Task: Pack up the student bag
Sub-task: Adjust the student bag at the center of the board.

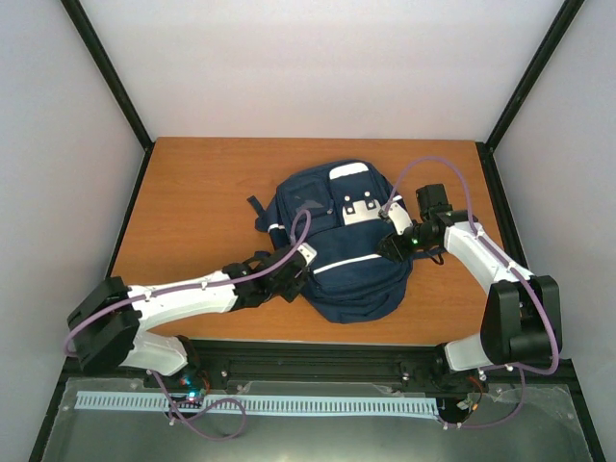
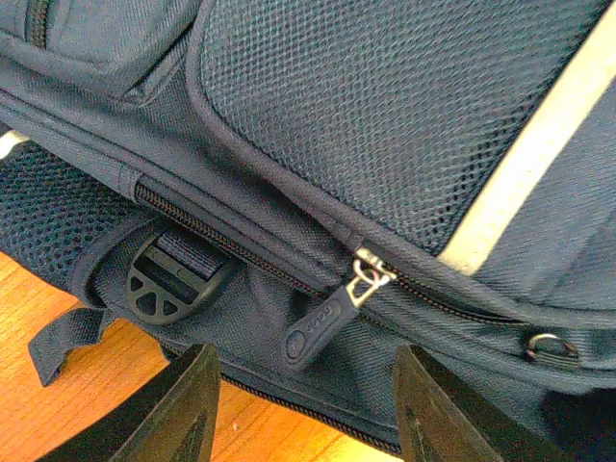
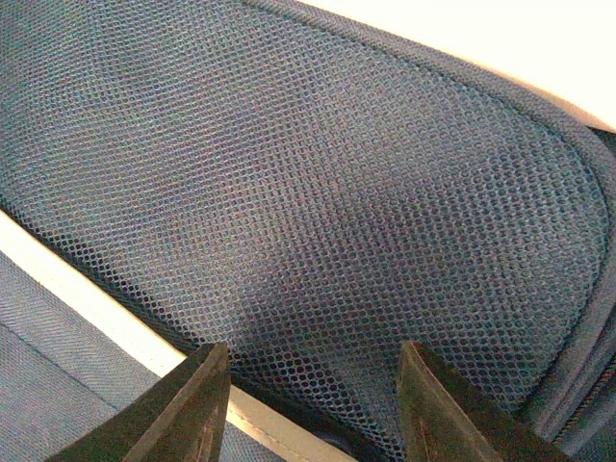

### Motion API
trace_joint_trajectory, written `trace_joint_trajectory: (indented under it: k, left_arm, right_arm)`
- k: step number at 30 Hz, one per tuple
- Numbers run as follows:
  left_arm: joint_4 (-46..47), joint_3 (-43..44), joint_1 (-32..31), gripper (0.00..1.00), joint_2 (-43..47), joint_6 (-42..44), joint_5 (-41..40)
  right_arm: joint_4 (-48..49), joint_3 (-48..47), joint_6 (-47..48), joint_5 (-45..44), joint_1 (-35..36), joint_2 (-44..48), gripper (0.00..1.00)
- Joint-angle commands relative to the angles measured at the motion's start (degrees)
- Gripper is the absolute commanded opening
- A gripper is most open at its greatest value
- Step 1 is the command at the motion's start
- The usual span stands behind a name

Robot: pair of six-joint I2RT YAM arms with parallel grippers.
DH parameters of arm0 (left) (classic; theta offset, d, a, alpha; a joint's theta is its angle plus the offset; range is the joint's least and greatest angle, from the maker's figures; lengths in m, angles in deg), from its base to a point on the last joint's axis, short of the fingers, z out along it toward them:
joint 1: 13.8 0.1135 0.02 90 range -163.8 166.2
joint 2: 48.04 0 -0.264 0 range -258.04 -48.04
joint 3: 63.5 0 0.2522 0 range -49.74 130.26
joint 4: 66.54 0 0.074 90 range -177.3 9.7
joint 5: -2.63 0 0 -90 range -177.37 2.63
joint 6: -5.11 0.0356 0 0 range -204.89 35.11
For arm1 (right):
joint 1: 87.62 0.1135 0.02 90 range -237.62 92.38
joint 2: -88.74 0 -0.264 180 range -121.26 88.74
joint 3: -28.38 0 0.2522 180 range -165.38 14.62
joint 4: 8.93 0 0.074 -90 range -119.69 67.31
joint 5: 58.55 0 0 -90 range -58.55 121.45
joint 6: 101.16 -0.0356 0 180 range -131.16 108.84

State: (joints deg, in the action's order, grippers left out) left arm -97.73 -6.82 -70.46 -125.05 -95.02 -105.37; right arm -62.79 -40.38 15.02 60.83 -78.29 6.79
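On the wooden table (image 1: 192, 192) the student bag (image 1: 337, 250) lies flat in the middle, front pockets up, between the two arms. The left gripper (image 2: 308, 385) is at the near left edge of the bag, its fingers spread apart. Just ahead of it are a black buckle (image 2: 168, 279) and a zipper pull (image 2: 322, 322). The right gripper (image 3: 313, 385) is at the bag's right side, fingers also spread, close over a mesh panel (image 3: 318, 192).

The left gripper (image 2: 306, 364) sits at the left edge of the student bag (image 1: 356, 279) and the right gripper (image 3: 313, 354) at its right edge, both with jaws parted and empty.
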Motion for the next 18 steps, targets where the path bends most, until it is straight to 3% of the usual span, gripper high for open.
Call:
trace_joint_trajectory:
  k: [1, 5, 15, 18]
  left_arm:
    - [-0.47, 2.22, -0.67, 0.51, -3.25, 2.35, -2.58]
    - [-0.26, 3.36, -0.67, 0.46, -5.80, 2.98, -3.85]
    - [-1.64, 5.35, -0.73, 0.06, -7.51, 2.81, -5.46]
    - [-3.64, 5.79, -0.68, 0.01, -5.65, 1.99, -3.35]
  right_arm:
    - [0.19, 0.32, 0.71, 1.26, 0.27, -0.52, 0.49]
    - [0.15, 0.34, 0.70, 1.29, 0.21, -0.51, 0.49]
    - [0.06, 0.33, 0.89, 1.38, 0.24, -0.80, 0.48]
    - [0.10, 0.34, 0.81, 1.39, 0.26, -0.92, 0.47]
